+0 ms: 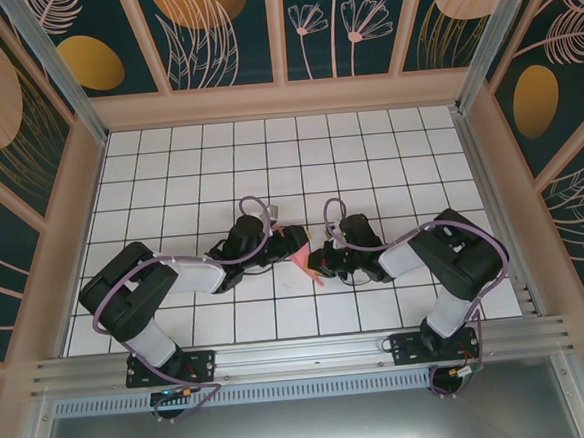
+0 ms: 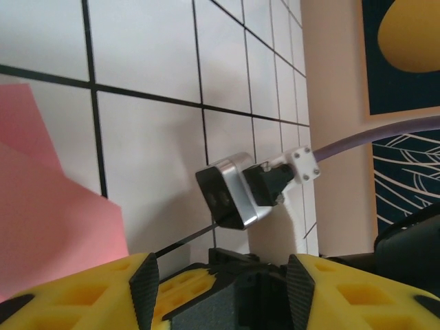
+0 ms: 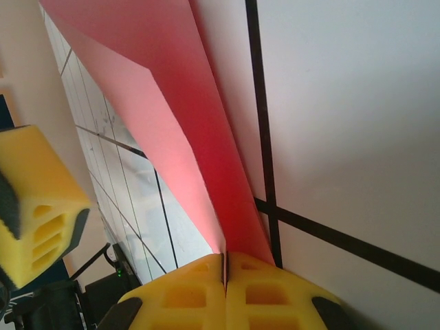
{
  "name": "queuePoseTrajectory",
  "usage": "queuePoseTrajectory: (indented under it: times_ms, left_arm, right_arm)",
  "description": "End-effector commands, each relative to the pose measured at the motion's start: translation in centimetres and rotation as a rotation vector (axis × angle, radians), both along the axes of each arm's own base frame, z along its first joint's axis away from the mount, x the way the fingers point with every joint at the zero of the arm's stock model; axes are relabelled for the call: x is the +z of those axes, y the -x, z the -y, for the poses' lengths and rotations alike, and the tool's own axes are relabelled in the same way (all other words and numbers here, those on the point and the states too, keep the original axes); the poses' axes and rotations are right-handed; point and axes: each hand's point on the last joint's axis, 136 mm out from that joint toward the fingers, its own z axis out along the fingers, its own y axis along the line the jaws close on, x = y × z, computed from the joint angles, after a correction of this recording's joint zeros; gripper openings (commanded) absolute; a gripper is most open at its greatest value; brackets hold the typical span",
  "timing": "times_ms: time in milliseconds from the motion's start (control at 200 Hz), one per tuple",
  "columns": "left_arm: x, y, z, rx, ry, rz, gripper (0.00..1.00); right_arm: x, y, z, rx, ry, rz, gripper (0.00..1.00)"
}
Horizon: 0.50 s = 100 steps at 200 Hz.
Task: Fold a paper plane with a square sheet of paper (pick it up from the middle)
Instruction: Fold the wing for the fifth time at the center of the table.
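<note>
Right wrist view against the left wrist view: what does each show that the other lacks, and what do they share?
Right wrist: the right gripper shut on a raised fold of the pink paper sheet, with the crease running up from the pinch. Left wrist: the left gripper open with nothing between its fingers, and a silver-and-black camera box on a white mount ahead of it. Both: the pink paper sheet and the white grid-tiled table.
</note>
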Motion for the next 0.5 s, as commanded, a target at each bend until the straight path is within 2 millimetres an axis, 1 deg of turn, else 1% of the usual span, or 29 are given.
queuePoseTrajectory:
  times_ms: [0, 120, 270, 410, 415, 430, 495]
  left_arm:
    - [0.5, -0.2, 0.5, -0.001, 0.037, 0.027, 0.55]
    - [0.7, 0.1, 0.7, -0.012, 0.058, 0.027, 0.55]
    - [-0.7, 0.3, 0.5, -0.004, 0.023, -0.014, 0.55]
    - [-0.8, 0.3, 0.6, -0.002, 0.027, -0.031, 0.55]
    - [-1.4, 0.3, 0.6, -0.001, 0.017, -0.040, 0.55]
    - [-2.0, 0.4, 0.5, 0.001, 0.006, -0.052, 0.55]
    - [-2.5, 0.4, 0.4, 0.006, -0.003, -0.061, 0.55]
  right_arm:
    - [-0.8, -0.3, 0.1, -0.022, 0.022, -0.037, 0.05]
    - [-0.9, -0.3, 0.1, -0.014, 0.030, -0.031, 0.05]
    - [-1.5, -0.2, 0.2, -0.013, 0.051, -0.035, 0.05]
    - [-1.9, -0.1, 0.3, -0.014, 0.060, -0.043, 0.05]
    - [-1.9, -0.1, 0.3, -0.014, 0.060, -0.040, 0.05]
    - [-2.0, -0.1, 0.3, -0.013, 0.062, -0.042, 0.05]
    - [-2.0, 0.0, 0.3, -0.011, 0.061, -0.044, 0.05]
